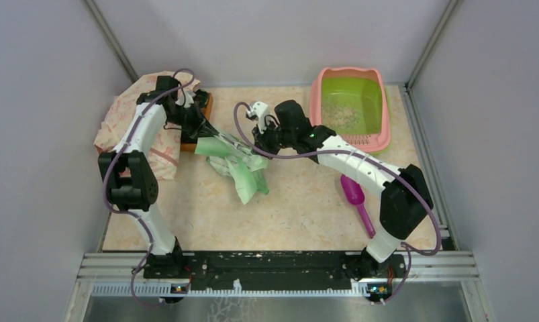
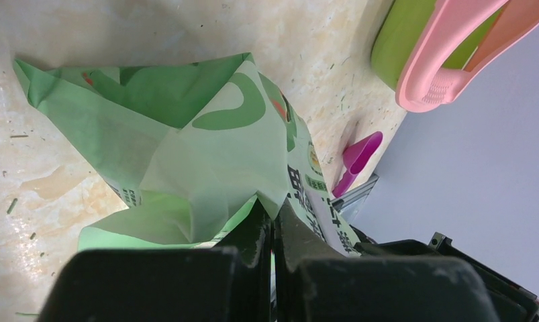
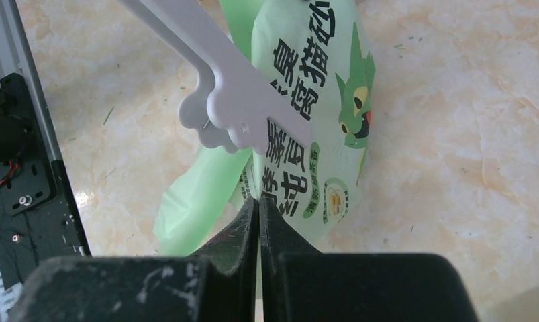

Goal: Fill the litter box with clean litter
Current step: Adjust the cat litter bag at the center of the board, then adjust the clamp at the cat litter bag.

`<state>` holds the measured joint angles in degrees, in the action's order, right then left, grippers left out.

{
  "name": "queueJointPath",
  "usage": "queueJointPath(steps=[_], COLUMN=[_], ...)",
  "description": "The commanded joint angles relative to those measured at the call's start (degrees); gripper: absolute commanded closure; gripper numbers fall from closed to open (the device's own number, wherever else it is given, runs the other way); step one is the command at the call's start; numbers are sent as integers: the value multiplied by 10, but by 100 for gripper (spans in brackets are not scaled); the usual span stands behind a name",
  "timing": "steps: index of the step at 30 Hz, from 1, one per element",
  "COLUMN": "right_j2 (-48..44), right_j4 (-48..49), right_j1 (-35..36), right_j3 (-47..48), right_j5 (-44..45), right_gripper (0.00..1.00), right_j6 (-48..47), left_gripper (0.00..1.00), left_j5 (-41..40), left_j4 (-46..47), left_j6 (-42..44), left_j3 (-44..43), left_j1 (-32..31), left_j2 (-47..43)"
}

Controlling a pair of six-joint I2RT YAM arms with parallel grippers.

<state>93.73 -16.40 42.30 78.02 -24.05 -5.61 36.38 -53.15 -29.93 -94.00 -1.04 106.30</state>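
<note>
Pinching one bag [image 1: 239, 164]: left pincer [image 2: 273, 216], right pincer [image 3: 258, 203]; one litter box [image 1: 350, 70].

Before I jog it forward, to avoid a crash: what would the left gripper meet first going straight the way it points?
The light green bag: the left gripper is shut on its edge, so it would just shove the bag ahead. Past that, probably the table; depth is unclear.

Pink-rimmed litter box [image 1: 368, 141] with lime basin, pale green bag [image 3: 300, 74] (cat print, dark lettering), magenta scoop [image 1: 355, 194], beige marbled table [image 1: 300, 208].
</note>
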Motion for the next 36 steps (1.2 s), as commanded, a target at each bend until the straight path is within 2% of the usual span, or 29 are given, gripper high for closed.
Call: queueJointPath(steps=[1, 2, 7, 10, 13, 19, 27, 36], right_j2=[-51, -58, -99, -125, -143, -144, -101, -51], right_j4=[0, 0, 20, 79, 150, 290, 421, 435], right_j1=[4, 12, 58, 82, 98, 106, 105, 105], right_j3=[33, 29, -5, -57, -113, -182, -194, -171], right_j5=[-1, 14, 69, 71, 79, 123, 121, 132], right_gripper=[91, 80, 56, 39, 30, 28, 33, 47], right_j6=[-33, -40, -81, -92, -103, -110, -116, -105], left_gripper=[100, 100, 100, 100, 100, 100, 100, 100], left_j5=[-7, -6, 8, 13, 17, 26, 37, 43], left_j4=[-11, -14, -16, -18, -17, -13, -6, -3], left_j6=[15, 15, 14, 17, 18, 14, 8, 6], left_j3=[-42, -44, -44, -42, -36, -30, -24, -23], left_j1=[7, 7, 7, 7, 7, 7, 7, 7], left_j2=[-28, -29, -29, -31, -34, -46, -57, -57])
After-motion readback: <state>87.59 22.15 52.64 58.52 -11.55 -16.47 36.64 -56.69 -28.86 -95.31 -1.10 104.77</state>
